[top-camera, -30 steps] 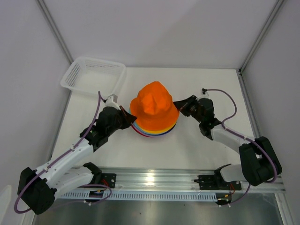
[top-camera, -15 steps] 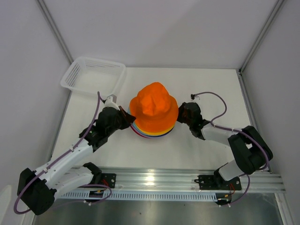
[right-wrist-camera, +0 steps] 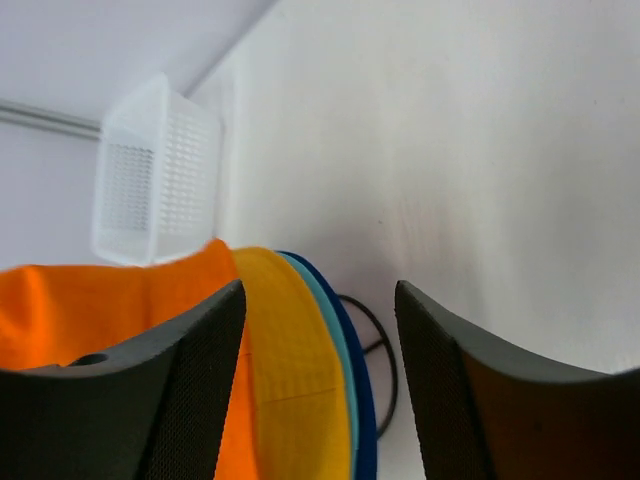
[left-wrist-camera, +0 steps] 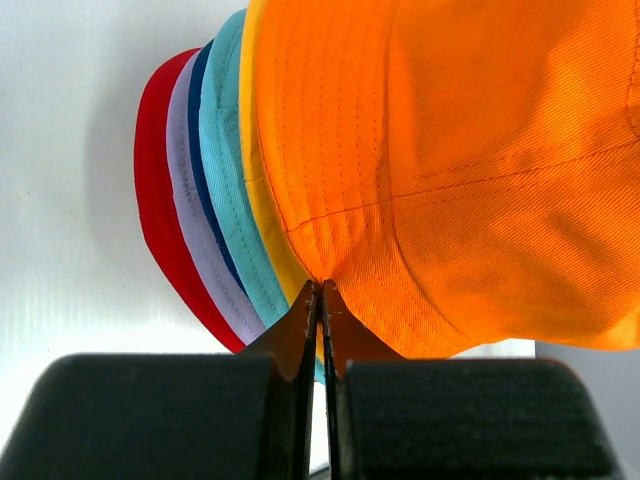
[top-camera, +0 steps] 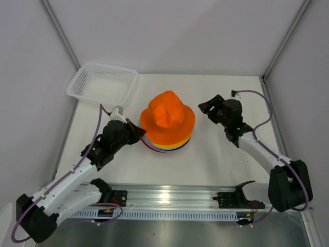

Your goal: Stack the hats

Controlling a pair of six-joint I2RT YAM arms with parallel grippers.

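We find the hats (top-camera: pixel 167 135) stacked at the centre of the table (top-camera: pixel 216 159) — the orange hat (top-camera: pixel 167 116) on top, with yellow, teal, dark blue, lilac and red brims beneath. The left gripper (left-wrist-camera: pixel 321 290) is pressed together, its tips touching the orange brim's edge. The right gripper (top-camera: pixel 206 109) is spread and empty — near the stack but apart from it.

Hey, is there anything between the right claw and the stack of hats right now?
Nothing visible does. The right claw stands open, off to the side of the orange hat that tops the stack, and only bare table shows in the gap between them.
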